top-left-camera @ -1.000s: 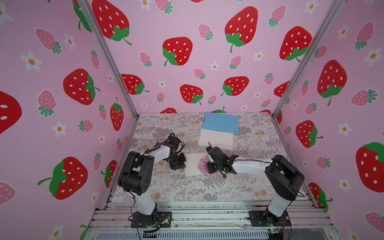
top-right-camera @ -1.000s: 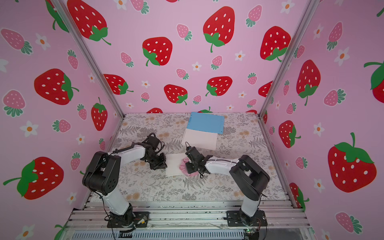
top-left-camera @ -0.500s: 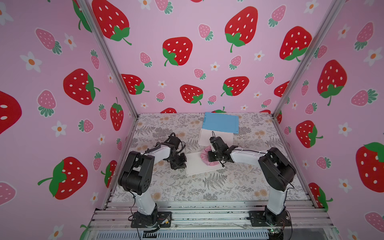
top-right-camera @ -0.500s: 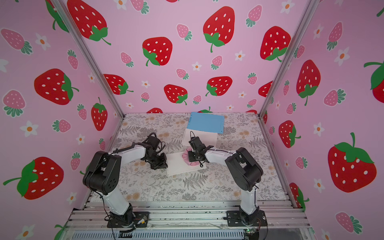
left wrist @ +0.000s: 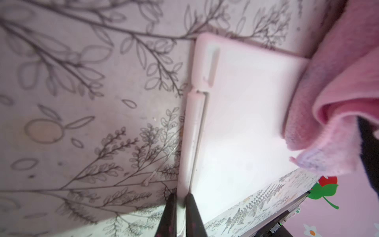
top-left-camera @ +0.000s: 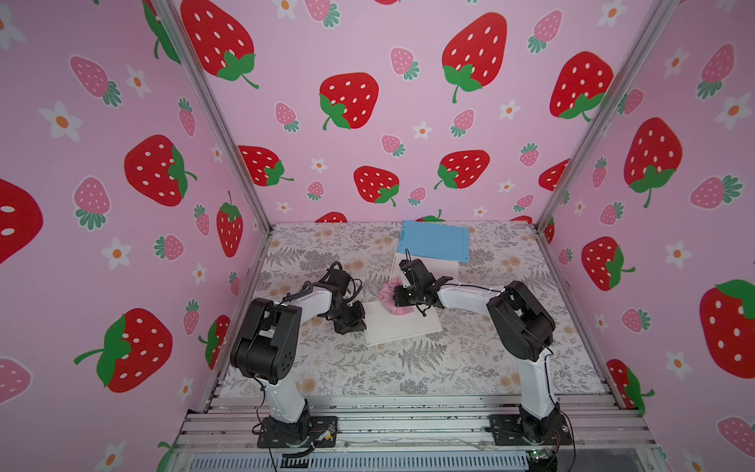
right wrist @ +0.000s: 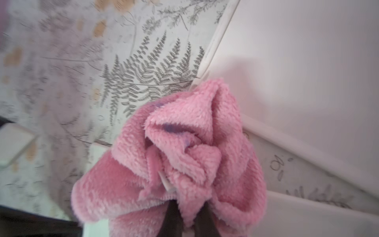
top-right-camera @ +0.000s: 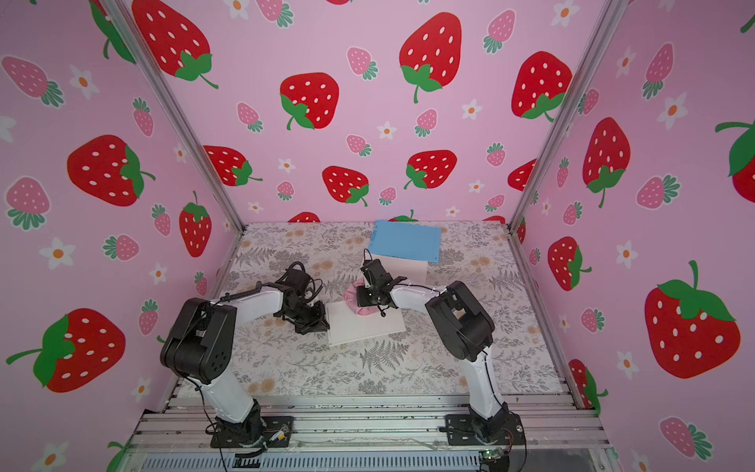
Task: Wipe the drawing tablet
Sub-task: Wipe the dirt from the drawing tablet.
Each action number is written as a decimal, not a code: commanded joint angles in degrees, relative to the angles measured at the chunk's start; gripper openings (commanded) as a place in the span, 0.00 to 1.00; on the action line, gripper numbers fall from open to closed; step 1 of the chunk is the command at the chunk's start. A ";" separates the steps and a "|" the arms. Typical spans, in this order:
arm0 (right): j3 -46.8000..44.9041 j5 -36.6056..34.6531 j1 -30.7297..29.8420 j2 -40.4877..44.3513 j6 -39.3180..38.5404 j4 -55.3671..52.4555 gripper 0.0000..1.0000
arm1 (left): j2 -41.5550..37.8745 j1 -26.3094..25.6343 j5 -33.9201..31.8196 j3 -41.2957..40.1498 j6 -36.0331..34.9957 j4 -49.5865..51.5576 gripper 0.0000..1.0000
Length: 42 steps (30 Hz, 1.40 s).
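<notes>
Drawing tablet (top-left-camera: 402, 323), white and flat, lies near the middle of the floral table (top-left-camera: 449, 367), a little toward its left edge. The left gripper (left wrist: 180, 215) is clamped on the tablet's left edge, one finger (left wrist: 192, 217) on each side of the rim. The right gripper (right wrist: 186, 217) is closed on a bunched pink cloth (top-left-camera: 391, 300), which rests on the tablet's far edge. A blue board (top-left-camera: 435, 241) lies on a white box (top-right-camera: 408, 267) near the table's back edge.
</notes>
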<state>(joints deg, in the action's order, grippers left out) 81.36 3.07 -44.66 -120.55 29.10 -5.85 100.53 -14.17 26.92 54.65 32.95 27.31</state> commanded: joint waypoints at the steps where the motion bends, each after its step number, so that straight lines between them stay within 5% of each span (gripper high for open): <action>1: 6.47 2.03 -6.56 -5.21 -2.04 -2.02 0.00 | 5.54 0.27 -7.09 -3.94 -1.44 0.42 0.08; 10: -2.10 -0.73 -1.00 -1.30 0.22 2.70 0.00 | 5.03 1.39 -7.40 -6.02 -1.67 -0.32 0.08; 18: 10.77 1.29 -7.01 -8.95 -0.33 -2.25 0.00 | 4.86 2.00 -7.53 -6.01 -0.86 0.06 0.08; 26: -6.66 -1.35 1.42 3.42 -1.88 1.78 0.00 | 5.11 1.96 -8.29 -5.27 1.22 1.05 0.07; 35: 1.39 5.77 -8.27 -3.00 -1.26 0.31 0.00 | 4.59 1.75 -8.84 -4.51 2.75 2.37 0.08; 42: -11.81 3.40 1.76 5.84 0.16 1.83 0.00 | 4.67 1.69 -9.06 -4.48 3.18 2.53 0.08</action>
<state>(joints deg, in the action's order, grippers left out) 74.08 7.05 -47.68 -119.15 28.95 -1.41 100.44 -12.45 30.44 53.04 33.95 24.51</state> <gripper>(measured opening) 0.080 0.079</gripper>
